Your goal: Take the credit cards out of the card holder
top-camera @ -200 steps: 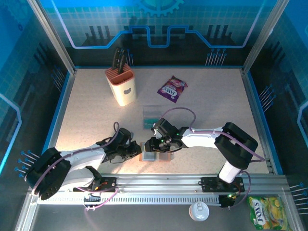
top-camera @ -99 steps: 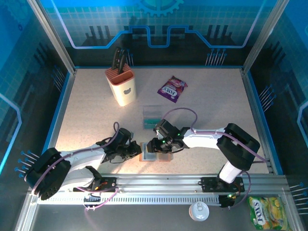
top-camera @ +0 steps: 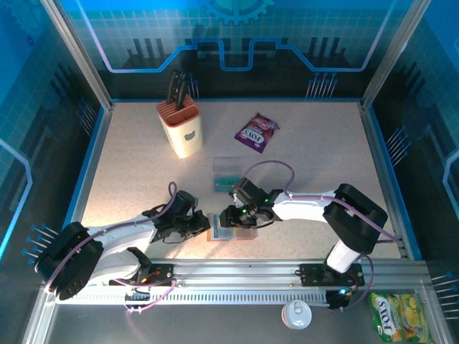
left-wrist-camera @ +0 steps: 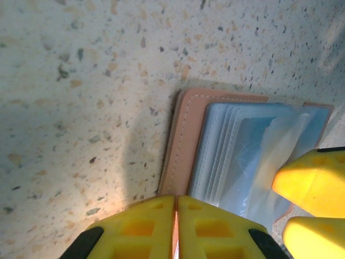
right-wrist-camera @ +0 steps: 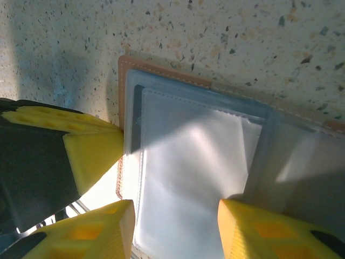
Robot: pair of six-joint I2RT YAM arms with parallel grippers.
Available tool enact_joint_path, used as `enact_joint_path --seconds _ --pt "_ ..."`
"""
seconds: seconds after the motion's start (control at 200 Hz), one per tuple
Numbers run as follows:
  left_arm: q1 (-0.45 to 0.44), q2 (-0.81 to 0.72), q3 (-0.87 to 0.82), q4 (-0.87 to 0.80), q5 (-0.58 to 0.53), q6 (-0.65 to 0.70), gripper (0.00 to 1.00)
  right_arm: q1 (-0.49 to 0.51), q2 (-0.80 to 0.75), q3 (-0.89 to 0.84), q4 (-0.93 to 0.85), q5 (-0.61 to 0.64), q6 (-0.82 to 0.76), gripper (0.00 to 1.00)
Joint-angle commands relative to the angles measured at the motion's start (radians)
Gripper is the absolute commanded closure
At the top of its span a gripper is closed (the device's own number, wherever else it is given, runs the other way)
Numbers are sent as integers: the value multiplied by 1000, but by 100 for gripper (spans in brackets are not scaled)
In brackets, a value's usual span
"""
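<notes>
L claw (left-wrist-camera: 175,211) pinches card holder (left-wrist-camera: 182,137); R claw (right-wrist-camera: 176,229) half-open on sleeves (right-wrist-camera: 188,162).

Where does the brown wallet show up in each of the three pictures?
Top external: card holder lower middle.
Left wrist: card holder centre-right, lying open.
Right wrist: card holder across centre and right.
Shared landmark: left tool closed on its stitched leather edge.

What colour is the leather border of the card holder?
Tan-brown, with a pale stitched line; the card holder shows best in the left wrist view.
</notes>
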Motion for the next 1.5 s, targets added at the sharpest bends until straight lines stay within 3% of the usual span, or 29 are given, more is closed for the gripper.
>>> enact_joint_path --seconds 0.0,0.235,0.8,1.496 --pt "6 -35 22 -80 -3 12 88 -9 -17 -20 -26 12 -4 54" --pt "6 -57 49 -96 10 6 85 -9 -19 -28 -18 12 -7 54" --pt "6 38 63 57 99 -55 79 -9 -14 -28 -9 0 -8 54" --pt "5 -8 65 24 79 -60 79 -8 -7 -34 0 -7 -5 54"
